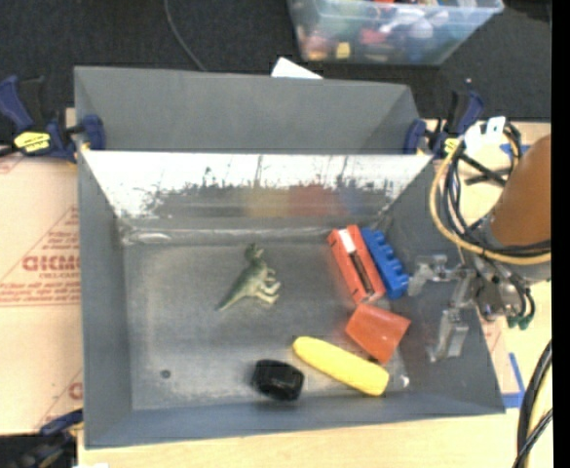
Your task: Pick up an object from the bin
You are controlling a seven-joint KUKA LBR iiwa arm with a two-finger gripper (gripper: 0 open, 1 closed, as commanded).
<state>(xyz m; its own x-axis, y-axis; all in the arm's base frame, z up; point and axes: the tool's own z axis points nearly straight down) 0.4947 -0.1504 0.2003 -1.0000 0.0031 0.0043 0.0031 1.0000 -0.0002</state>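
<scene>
Currently gripper (438, 305) sits over the right wall of the bin (104, 300), fingers spread apart with nothing between them — nearest thing is the orange-red block (375, 331) just left of it, beside the yellow banana (341, 366).

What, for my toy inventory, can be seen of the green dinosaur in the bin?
The green dinosaur is a small toy figure, plastic by its look, dull green with paler legs. Its head points toward the bin's far wall, and its thin tail trails to the lower left. It rests alone on the bin floor, left of centre, apart from the other things; only the floor touches it.
</scene>
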